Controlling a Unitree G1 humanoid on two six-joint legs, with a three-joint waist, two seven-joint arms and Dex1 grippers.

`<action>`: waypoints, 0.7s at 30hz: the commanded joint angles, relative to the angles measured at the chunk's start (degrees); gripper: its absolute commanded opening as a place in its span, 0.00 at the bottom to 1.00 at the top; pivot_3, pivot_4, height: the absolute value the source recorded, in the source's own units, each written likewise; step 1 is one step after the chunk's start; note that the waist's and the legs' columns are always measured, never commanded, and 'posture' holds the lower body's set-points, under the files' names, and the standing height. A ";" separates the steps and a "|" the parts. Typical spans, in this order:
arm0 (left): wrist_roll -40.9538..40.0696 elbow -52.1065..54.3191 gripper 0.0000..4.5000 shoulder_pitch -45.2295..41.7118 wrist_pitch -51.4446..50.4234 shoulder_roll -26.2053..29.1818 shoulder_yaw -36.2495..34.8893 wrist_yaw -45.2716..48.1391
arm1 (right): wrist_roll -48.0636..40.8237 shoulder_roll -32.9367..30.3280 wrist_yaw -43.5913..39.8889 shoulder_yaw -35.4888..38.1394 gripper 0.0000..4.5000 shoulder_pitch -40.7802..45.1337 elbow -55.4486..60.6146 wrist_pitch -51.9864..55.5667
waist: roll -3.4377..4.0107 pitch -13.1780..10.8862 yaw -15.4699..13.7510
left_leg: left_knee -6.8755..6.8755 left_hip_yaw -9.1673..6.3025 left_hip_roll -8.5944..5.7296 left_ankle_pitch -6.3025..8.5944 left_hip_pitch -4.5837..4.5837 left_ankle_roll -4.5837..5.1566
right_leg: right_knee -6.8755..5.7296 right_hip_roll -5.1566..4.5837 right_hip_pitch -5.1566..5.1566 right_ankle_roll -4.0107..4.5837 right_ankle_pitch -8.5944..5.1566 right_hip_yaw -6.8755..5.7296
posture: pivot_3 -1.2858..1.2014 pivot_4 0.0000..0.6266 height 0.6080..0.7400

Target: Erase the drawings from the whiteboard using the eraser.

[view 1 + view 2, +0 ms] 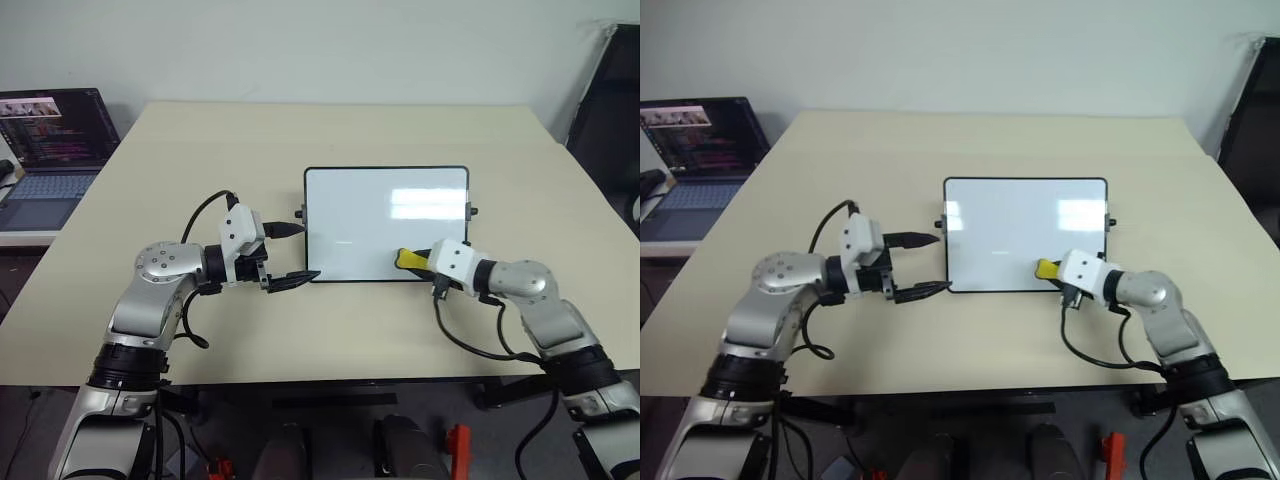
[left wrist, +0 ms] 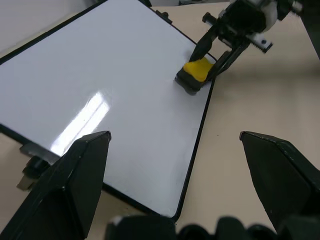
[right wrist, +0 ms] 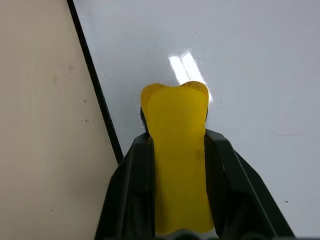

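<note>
Eraser (image 3: 179, 165) sits clamped between my right gripper's (image 1: 428, 262) fingers, its dark underside raised above the whiteboard (image 1: 360, 215) near the near right corner. My left gripper (image 1: 290, 255) hangs spread wide, holding nothing, just beside the board's near left corner. Board surface reads clean. Beyond the table (image 1: 300, 130), a laptop (image 1: 50, 150) stands.

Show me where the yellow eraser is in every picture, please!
Left eye view: the eraser sits near the whiteboard's lower right corner, held by the right gripper.
Right eye view: same corner of the board.
Left wrist view: upper middle, pinched between two black fingers.
Right wrist view: centre, squeezed between the fingers.
Shared landmark: the board's thin black frame beside the eraser.
</note>
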State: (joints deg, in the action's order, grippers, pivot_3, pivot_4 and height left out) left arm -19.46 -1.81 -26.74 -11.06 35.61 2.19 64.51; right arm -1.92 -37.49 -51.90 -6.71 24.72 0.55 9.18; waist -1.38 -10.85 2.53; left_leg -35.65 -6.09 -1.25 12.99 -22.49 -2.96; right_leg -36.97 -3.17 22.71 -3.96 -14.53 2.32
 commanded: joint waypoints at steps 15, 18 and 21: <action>4.34 -5.16 1.00 -12.08 4.46 -27.91 15.42 -7.68 | -14.37 -8.58 21.99 39.37 0.21 -9.76 0.39 29.62 | 0.15 -0.13 -2.47 | -0.30 0.20 -0.43 0.18 -0.78 -0.01 | 0.07 -0.04 0.58 0.15 0.17 -0.04 | 0.52 0.24 1.00; 9.77 -8.36 1.00 -12.49 7.09 -31.22 18.84 -11.67 | -10.52 -7.22 28.29 37.56 0.21 -10.88 -7.29 29.80 | 0.15 -0.13 -2.07 | -0.26 0.40 -0.35 0.18 -0.55 0.00 | 0.00 0.03 0.51 0.15 0.17 0.11 | 0.52 0.24 1.00; 12.38 -10.72 1.00 -12.92 11.13 -32.56 20.26 -12.33 | -9.12 -6.92 29.67 35.49 0.21 -9.78 -12.02 27.37 | 0.38 -0.04 -1.48 | -0.27 0.57 -0.31 0.15 -0.45 0.05 | -0.01 0.07 0.49 0.15 0.14 0.24 | 0.52 0.24 1.00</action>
State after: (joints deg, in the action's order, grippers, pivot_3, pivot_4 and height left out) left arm -8.25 -12.70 -38.38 -3.02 3.43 22.15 52.55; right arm -12.13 -43.64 -23.22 28.92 13.60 -11.03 38.93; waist -1.00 -10.89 1.04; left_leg -35.93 -5.49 -1.56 13.13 -22.94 -2.88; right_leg -36.98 -3.10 23.19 -3.82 -14.39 2.59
